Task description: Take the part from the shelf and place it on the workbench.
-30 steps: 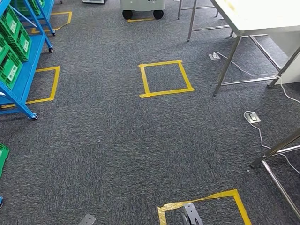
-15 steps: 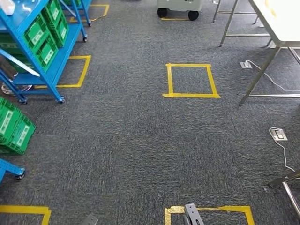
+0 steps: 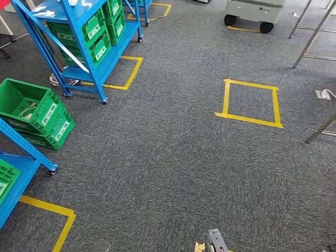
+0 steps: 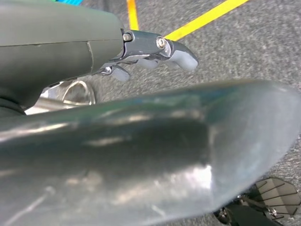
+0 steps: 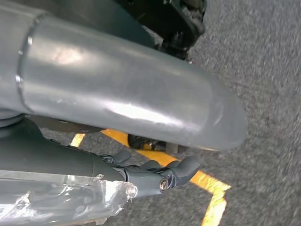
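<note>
Floor: grey carpet under both hanging hands, marked with yellow tape squares; one full square lies ahead and to the right, several more show in part.
Shelves: three blue racks in view; the nearest full one stands ahead and to the left of the left hand, well apart from it.
Crates: green crates sit on the racks, and a stack of two rests on the floor beside them.
Cart: one grey wheeled unit far ahead.
Left hand: hangs over the carpet, fingers loosely extended, holding nothing.
Right hand: hangs the same way, empty, fingers loosely apart.
Part: cannot tell which crate holds it.
Progress: barely begun, I judge; reaching the shelf, picking and carrying to the surface all remain.
</note>
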Motion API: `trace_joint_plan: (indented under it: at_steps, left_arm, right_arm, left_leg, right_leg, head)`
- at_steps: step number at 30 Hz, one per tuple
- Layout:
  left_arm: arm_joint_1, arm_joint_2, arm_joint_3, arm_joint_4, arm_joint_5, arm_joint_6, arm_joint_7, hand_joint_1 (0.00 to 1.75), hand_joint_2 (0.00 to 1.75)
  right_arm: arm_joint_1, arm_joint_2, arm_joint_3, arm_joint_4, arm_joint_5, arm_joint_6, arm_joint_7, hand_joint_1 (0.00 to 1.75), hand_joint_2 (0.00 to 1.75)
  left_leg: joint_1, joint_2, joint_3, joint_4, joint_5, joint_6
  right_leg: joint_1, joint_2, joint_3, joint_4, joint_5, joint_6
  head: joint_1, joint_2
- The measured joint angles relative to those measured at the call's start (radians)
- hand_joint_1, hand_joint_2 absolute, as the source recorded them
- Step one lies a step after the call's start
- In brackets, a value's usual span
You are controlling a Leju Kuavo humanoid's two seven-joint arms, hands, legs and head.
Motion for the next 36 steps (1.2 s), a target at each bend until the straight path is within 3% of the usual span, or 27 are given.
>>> trace_joint_plan:
  at_steps: [2, 4, 6, 8, 9, 10, 11, 13, 15, 17, 18, 20, 22, 23, 24, 25, 27, 29, 31, 32, 33, 34, 36]
  left_arm:
    - [0.003, 0.001, 0.000, 0.000, -0.001, 0.000, 0.000, 0.00, 0.00]
    - [0.006, 0.001, 0.000, 0.000, -0.002, 0.000, 0.000, 0.00, 0.00]
    - [0.003, 0.001, 0.000, 0.000, -0.003, 0.000, 0.001, 0.00, 0.00]
    - [0.000, 0.001, 0.000, 0.000, -0.003, -0.001, 0.002, 0.00, 0.00]
    - [0.001, 0.001, 0.000, 0.000, -0.004, -0.002, 0.003, 0.00, 0.00]
    - [0.002, 0.001, 0.000, 0.000, -0.004, -0.002, 0.004, 0.00, 0.00]
    - [0.003, 0.001, 0.000, 0.000, -0.005, -0.003, 0.004, 0.00, 0.00]
    - [0.001, 0.000, 0.000, 0.000, -0.006, -0.003, 0.005, 0.00, 0.00]
    - [-0.003, -0.002, 0.000, 0.000, -0.006, -0.002, 0.005, 0.00, 0.00]
    - [-0.003, -0.003, 0.000, 0.000, -0.006, -0.001, 0.005, 0.00, 0.00]
    - [-0.001, -0.003, 0.000, 0.000, -0.006, 0.000, 0.005, 0.00, 0.00]
    - [0.000, -0.005, 0.000, 0.000, -0.006, 0.000, 0.005, 0.00, 0.00]
    - [-0.002, -0.006, 0.001, 0.000, -0.005, 0.000, 0.006, 0.00, 0.00]
    - [-0.003, -0.007, 0.001, 0.000, -0.005, 0.000, 0.006, 0.00, 0.00]
    - [-0.003, -0.007, 0.001, 0.000, -0.004, 0.000, 0.006, 0.00, 0.00]
    - [-0.002, -0.007, 0.002, 0.000, -0.002, 0.000, 0.006, 0.00, 0.00]
    - [-0.001, -0.008, 0.003, 0.000, 0.001, -0.001, 0.006, 0.00, 0.00]
    - [-0.003, -0.008, 0.005, 0.000, 0.003, -0.002, 0.006, 0.00, 0.00]
    - [-0.004, -0.008, 0.010, 0.000, 0.004, -0.002, 0.006, 0.00, 0.00]
    - [-0.002, -0.008, 0.012, 0.000, 0.005, -0.002, 0.006, 0.00, 0.00]
    - [0.000, -0.007, 0.015, 0.000, 0.005, -0.002, 0.006, 0.00, 0.00]
    - [0.002, -0.007, 0.016, 0.000, 0.006, -0.002, 0.006, 0.00, 0.00]
    - [-0.001, -0.007, 0.018, 0.000, 0.006, -0.002, 0.006, 0.00, 0.00]
  right_arm:
    - [0.000, 0.000, 0.000, 0.000, 0.000, 0.000, 0.000, 0.00, 0.00]
    - [-0.001, 0.000, -0.001, 0.000, 0.000, 0.000, 0.000, 0.00, 0.00]
    - [0.000, 0.000, -0.001, 0.000, 0.001, 0.000, 0.000, 0.00, 0.00]
    - [0.002, 0.000, -0.002, 0.000, 0.002, 0.000, 0.000, 0.00, 0.00]
    - [0.002, 0.000, -0.002, 0.000, 0.003, 0.000, 0.000, 0.00, 0.00]
    - [0.001, 0.000, -0.002, 0.000, 0.004, 0.000, 0.000, 0.00, 0.00]
    - [0.000, 0.000, -0.002, 0.000, 0.005, 0.000, 0.000, 0.00, 0.00]
    - [0.000, 0.000, -0.002, 0.000, 0.008, 0.000, 0.000, 0.00, 0.00]
    - [-0.001, -0.001, -0.002, 0.000, 0.010, 0.000, 0.000, 0.00, 0.00]
    - [-0.003, -0.001, -0.002, 0.000, 0.011, -0.001, 0.000, 0.00, 0.00]
    - [-0.005, -0.001, -0.002, 0.000, 0.011, -0.001, 0.000, 0.00, 0.00]
    - [-0.008, -0.001, -0.002, 0.000, 0.011, -0.001, 0.000, 0.00, 0.00]
    - [-0.007, -0.001, -0.002, 0.000, 0.012, -0.001, 0.000, 0.00, 0.00]
    - [-0.004, -0.001, -0.002, 0.000, 0.012, -0.002, 0.000, 0.00, 0.00]
    - [-0.002, -0.001, -0.002, 0.000, 0.013, -0.002, 0.000, 0.00, 0.00]
    - [-0.001, -0.001, -0.002, 0.000, 0.013, -0.002, 0.000, 0.00, 0.00]
    - [-0.001, -0.001, -0.002, 0.000, 0.014, -0.002, 0.000, 0.00, 0.00]
    - [-0.002, -0.001, -0.002, 0.000, 0.014, -0.002, 0.000, 0.00, 0.00]
    - [-0.002, -0.001, -0.002, 0.000, 0.014, -0.002, 0.000, 0.00, 0.00]
    - [-0.002, -0.001, -0.002, 0.000, 0.014, -0.002, 0.000, 0.00, 0.00]
    - [-0.002, 0.000, -0.002, 0.000, 0.015, -0.002, 0.000, 0.00, 0.00]
    - [-0.003, 0.000, -0.002, 0.000, 0.015, -0.002, 0.000, 0.00, 0.00]
    - [-0.003, 0.001, -0.002, -0.001, 0.015, -0.002, 0.000, 0.00, 0.00]
  left_leg:
    - [0.004, -0.016, -0.007, -0.003, 0.006, -0.014]
    - [0.002, 0.019, -0.020, 0.017, -0.012, -0.024]
    - [-0.001, 0.080, -0.065, 0.112, -0.069, -0.032]
    - [0.001, 0.102, -0.125, 0.239, -0.124, -0.038]
    - [0.003, 0.105, -0.138, 0.270, -0.128, -0.040]
    - [0.004, 0.108, -0.132, 0.263, -0.112, -0.041]
    - [0.005, 0.115, -0.107, 0.217, -0.082, -0.042]
    - [0.002, 0.160, -0.033, 0.081, -0.024, -0.041]
    - [-0.003, 0.194, 0.005, 0.005, -0.008, -0.031]
    - [-0.005, 0.178, 0.004, -0.001, -0.010, -0.015]
    - [-0.004, 0.166, 0.003, -0.003, -0.009, -0.009]
    - [0.001, 0.142, 0.003, -0.005, -0.005, 0.004]
    - [0.003, 0.116, 0.002, -0.005, -0.004, 0.012]
    - [0.003, 0.102, 0.001, -0.005, -0.004, 0.014]
    - [0.002, 0.087, 0.002, -0.004, -0.003, 0.014]
    - [0.002, 0.071, 0.002, -0.004, -0.003, 0.014]
    - [0.003, 0.041, 0.004, -0.004, -0.002, 0.012]
    - [0.003, 0.015, 0.002, -0.001, 0.000, 0.003]
    - [0.005, -0.008, -0.007, -0.003, 0.007, -0.011]
    - [0.007, -0.019, -0.011, -0.005, 0.011, -0.018]
    - [0.009, -0.022, -0.014, -0.006, 0.013, -0.024]
    - [0.008, -0.008, -0.020, 0.002, 0.007, -0.029]
    - [0.004, 0.052, -0.057, 0.076, -0.040, -0.036]
  right_leg:
    - [0.002, -0.016, 0.004, -0.004, 0.003, -0.010]
    - [0.002, -0.039, 0.006, -0.012, 0.010, -0.024]
    - [0.003, -0.068, 0.007, -0.017, 0.012, -0.034]
    - [0.005, -0.100, 0.007, -0.017, 0.010, -0.038]
    - [0.005, -0.115, 0.007, -0.017, 0.009, -0.039]
    - [0.005, -0.129, 0.008, -0.017, 0.008, -0.039]
    - [0.005, -0.142, 0.010, -0.017, 0.007, -0.037]
    - [0.007, -0.164, 0.015, -0.014, 0.001, -0.028]
    - [0.015, -0.184, 0.017, -0.012, -0.006, -0.017]
    - [0.018, -0.206, 0.023, -0.014, -0.010, -0.009]
    - [0.017, -0.205, 0.027, -0.012, -0.016, -0.004]
    - [0.011, -0.160, 0.006, 0.039, -0.051, 0.006]
    - [0.008, -0.103, -0.055, 0.170, -0.114, 0.011]
    - [0.008, -0.092, -0.089, 0.235, -0.137, 0.011]
    - [0.009, -0.086, -0.112, 0.274, -0.143, 0.010]
    - [0.009, -0.083, -0.116, 0.273, -0.129, 0.008]
    - [0.007, -0.065, -0.071, 0.163, -0.056, 0.004]
    - [-0.001, -0.010, -0.015, 0.039, -0.009, 0.003]
    - [-0.003, 0.019, 0.003, 0.000, -0.004, -0.001]
    - [-0.002, 0.008, 0.004, 0.000, -0.001, -0.006]
    - [-0.002, -0.005, 0.005, -0.002, 0.002, -0.013]
    - [-0.002, -0.017, 0.005, -0.004, 0.005, -0.020]
    - [-0.002, -0.048, 0.006, -0.009, 0.008, -0.031]
  head:
    - [0.000, 0.000]
    - [-0.003, 0.000]
    - [-0.008, 0.000]
    - [-0.009, 0.000]
    - [-0.009, 0.000]
    - [-0.009, 0.000]
    - [-0.009, 0.000]
    - [-0.011, 0.000]
    - [-0.010, 0.000]
    - [-0.006, 0.000]
    - [-0.005, 0.000]
    - [-0.001, 0.000]
    - [0.004, 0.000]
    - [0.006, 0.000]
    - [0.006, 0.000]
    - [0.006, 0.000]
    - [0.006, 0.000]
    - [0.006, 0.000]
    - [0.005, 0.000]
    - [0.005, 0.000]
    - [0.005, 0.000]
    - [0.003, 0.000]
    - [-0.005, 0.000]
